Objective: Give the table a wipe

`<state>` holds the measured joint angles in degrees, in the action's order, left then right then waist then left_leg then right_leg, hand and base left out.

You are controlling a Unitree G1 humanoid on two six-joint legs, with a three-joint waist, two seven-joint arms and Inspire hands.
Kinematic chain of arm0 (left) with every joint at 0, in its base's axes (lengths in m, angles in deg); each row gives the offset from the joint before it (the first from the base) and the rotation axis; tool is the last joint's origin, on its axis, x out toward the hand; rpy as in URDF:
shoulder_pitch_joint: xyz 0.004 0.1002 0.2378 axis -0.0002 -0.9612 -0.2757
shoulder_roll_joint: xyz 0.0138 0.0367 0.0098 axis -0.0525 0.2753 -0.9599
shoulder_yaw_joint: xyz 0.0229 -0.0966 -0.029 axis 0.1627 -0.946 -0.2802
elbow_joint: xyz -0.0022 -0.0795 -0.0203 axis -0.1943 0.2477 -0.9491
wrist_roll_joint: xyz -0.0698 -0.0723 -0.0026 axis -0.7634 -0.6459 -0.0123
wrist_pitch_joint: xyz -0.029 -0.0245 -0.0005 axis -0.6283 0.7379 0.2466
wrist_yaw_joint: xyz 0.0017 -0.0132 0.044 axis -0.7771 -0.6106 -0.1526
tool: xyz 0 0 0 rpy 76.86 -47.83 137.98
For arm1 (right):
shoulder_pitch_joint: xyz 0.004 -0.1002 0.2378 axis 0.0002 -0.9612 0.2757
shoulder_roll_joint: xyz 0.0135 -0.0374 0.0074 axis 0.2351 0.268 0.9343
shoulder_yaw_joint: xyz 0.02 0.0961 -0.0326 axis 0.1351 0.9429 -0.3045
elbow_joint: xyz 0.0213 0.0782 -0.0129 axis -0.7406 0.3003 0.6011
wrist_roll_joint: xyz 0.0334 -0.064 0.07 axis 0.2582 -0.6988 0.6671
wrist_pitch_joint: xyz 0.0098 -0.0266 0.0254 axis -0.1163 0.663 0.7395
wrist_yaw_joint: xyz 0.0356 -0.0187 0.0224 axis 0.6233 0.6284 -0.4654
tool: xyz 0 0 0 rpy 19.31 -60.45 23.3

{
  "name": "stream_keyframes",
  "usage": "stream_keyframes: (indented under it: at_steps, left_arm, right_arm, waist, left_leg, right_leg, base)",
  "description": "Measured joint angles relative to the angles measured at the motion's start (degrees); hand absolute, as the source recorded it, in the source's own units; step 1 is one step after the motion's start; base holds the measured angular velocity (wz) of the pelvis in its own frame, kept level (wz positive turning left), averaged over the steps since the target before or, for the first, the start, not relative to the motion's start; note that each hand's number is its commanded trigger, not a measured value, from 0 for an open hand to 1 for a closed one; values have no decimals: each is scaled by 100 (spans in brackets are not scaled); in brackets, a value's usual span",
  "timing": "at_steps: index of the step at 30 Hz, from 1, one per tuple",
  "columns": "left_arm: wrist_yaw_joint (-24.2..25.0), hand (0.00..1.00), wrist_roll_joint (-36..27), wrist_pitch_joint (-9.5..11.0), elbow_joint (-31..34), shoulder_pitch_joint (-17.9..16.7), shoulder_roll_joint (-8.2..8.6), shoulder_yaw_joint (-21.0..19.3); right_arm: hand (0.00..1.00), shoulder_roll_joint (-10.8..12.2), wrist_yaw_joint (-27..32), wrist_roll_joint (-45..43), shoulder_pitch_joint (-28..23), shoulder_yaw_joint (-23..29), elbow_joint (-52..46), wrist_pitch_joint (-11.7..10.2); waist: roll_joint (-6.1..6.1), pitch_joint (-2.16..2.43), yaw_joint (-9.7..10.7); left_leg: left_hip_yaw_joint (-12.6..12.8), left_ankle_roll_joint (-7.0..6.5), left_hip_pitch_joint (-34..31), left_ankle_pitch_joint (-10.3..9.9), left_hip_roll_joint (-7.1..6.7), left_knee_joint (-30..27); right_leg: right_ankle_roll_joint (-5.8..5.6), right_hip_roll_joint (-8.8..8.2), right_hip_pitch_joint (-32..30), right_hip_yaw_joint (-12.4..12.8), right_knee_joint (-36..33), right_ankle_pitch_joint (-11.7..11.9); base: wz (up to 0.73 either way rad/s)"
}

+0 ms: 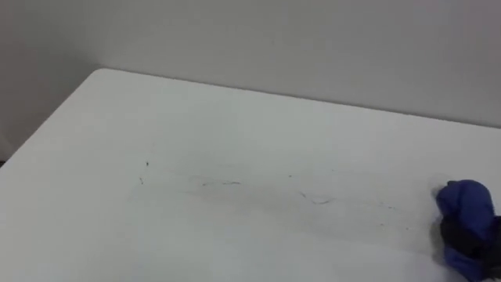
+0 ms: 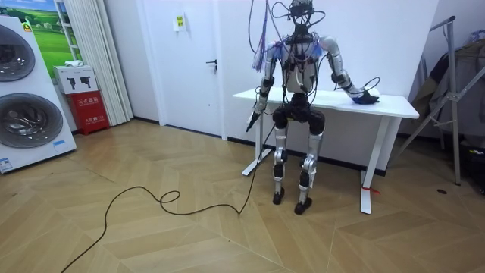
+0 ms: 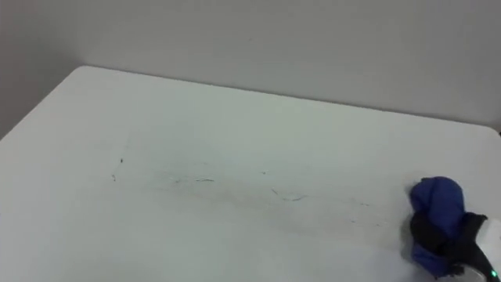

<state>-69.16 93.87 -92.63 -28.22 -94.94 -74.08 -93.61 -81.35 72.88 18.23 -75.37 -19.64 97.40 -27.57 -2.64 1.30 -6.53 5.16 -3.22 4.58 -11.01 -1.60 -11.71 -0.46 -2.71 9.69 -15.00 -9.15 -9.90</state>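
No writing is legible: the yellow sign [image 2: 179, 23] on the door and the red box's [image 2: 91, 114] label are too small.

white table [image 1: 235, 133] with faint marks [image 1: 223, 184]; right hand [image 1: 468, 237] clutching blue cloth [image 1: 467, 200]

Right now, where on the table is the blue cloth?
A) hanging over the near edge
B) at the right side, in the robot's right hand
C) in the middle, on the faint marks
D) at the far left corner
B: the blue cloth lies at the right side of the table, with the right hand curled round it; the left hand hangs by the table's edge.
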Motion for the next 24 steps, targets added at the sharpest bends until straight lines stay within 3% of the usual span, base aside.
stream_keyframes:
  at_steps: [1,3,4,6,7,9,11,12,13,14,15,16,17,18,20,22,23,24]
  left_arm:
    - [1,0,-119,-15,-63,52,25,120]
    - [9,0,-173,-103,-157,232,103,440]
    - [20,0,-161,-128,-208,313,129,477]
    - [122,0,-154,-172,-314,594,201,677]
    - [192,0,-153,-169,-256,717,235,831]
    - [282,0,-159,-161,-61,721,235,993]
    - [273,0,-178,-177,-80,642,173,1002]
    - [269,0,-241,-201,-99,597,127,980]
    - [267,0,-258,-201,-93,546,83,963]
    - [269,0,-270,-202,-93,527,51,935]
    - [253,0,-271,-192,-80,529,-16,861]
    - [227,0,-266,-147,-79,543,-117,794]
    - [224,0,-251,-113,-79,544,-148,742]
    - [211,0,-116,-98,-83,541,-217,650]
    - [140,0,-61,-71,-81,520,-355,615]
    - [96,0,-8,-75,-77,502,-486,507]
    - [79,0,33,-88,-5,486,-558,368]
    - [18,0,8,-88,95,433,-578,233]
  right_arm:
    - [100,54,-75,-6,85,-185,-184,156]
    - [100,522,-635,-453,526,-1421,-1013,651]
    - [100,673,-839,-601,640,-1734,-1218,713]
    - [100,1196,-1598,-1090,1414,-2807,-1290,717]
    - [100,1322,-1847,-1151,1831,-3042,-1153,584]
    - [100,1363,-1956,-1127,2367,-3174,-858,472]
    - [100,1337,-1908,-1082,2479,-3155,-540,433]
    - [100,1314,-1840,-1085,2368,-3054,-272,408]
    - [100,1297,-1605,-1038,2078,-2798,-243,259]
    - [100,1297,-1468,-1018,1973,-2718,-243,207]
    - [100,1294,-1196,-905,1743,-2576,-202,107]
    - [100,1271,-962,-794,1584,-2429,-142,2]
    - [100,1245,-860,-725,1526,-2365,-98,-61]
    - [100,1177,-676,-640,1404,-2238,-7,-175]
    - [100,986,-445,-447,1147,-2084,27,-400]
    - [100,823,-228,-442,811,-1808,20,-565]
    - [100,783,-118,-453,632,-1573,22,-597]
    - [100,732,-59,-441,503,-1377,29,-595]
  waist:
    - [39,-7,-78]
    - [70,-35,-283]
    - [70,-40,-352]
    - [52,-115,-485]
    - [36,-173,-665]
    - [10,-207,-904]
    - [40,-228,-983]
    - [62,-243,-987]
    - [68,-243,-982]
    - [76,-242,-948]
    - [60,-232,-815]
    - [6,-196,-741]
    - [-9,-187,-737]
    - [-29,-172,-732]
    - [-46,-161,-643]
    - [-161,-93,-451]
    - [-225,-51,-351]
    - [-201,-15,-318]
  left_leg:
    - [-1,-3,-16,3,6,3]
    - [-4,51,-141,24,66,5]
    - [-6,65,-168,32,85,5]
    - [-173,76,-247,60,100,-2]
    - [-225,89,-333,110,91,-31]
    - [-338,111,-493,148,78,-122]
    - [-412,98,-498,158,122,-187]
    - [-418,89,-502,153,137,-227]
    - [-399,66,-535,107,146,-326]
    - [-386,73,-539,85,173,-341]
    - [-311,122,-550,54,276,-372]
    - [-173,189,-595,29,417,-388]
    - [-123,235,-592,17,497,-399]
    - [-55,340,-588,0,666,-437]
    - [-104,517,-611,-71,895,-595]
    - [-204,708,-614,-58,1022,-615]
    - [-214,883,-596,-40,1155,-616]
    - [-144,1093,-567,-40,1398,-630]
  right_leg:
    - [27,20,-63,65,-47,17]
    - [148,113,-345,46,-142,96]
    - [171,127,-404,1,-167,110]
    - [235,99,-473,-260,-207,91]
    - [274,54,-544,-378,-296,21]
    - [279,-15,-699,-524,-487,-59]
    - [117,-113,-770,-641,-786,-167]
    - [-102,-372,-935,-743,-1348,-373]
    - [-213,-896,-1053,-861,-1949,-479]
    - [-270,-1150,-1080,-869,-2154,-516]
    - [-321,-1560,-1057,-860,-2280,-506]
    - [-389,-1851,-1012,-786,-2234,-404]
    - [-399,-1964,-994,-718,-2172,-326]
    - [-420,-2093,-924,-557,-1912,-124]
    - [-494,-2099,-707,-482,-1193,257]
    - [-600,-2046,-426,-552,-348,669]
    - [-633,-1884,-392,-535,-90,865]
    - [-380,-1636,-416,-647,-105,624]
  base:
    - [-89]
    - [-82]
    - [-37]
    - [21]
    - [52]
    - [59]
    - [63]
    - [60]
    - [57]
    - [63]
    - [71]
    - [64]
    - [30]
    - [0]
    - [2]
    - [7]
    - [-17]
    - [-37]
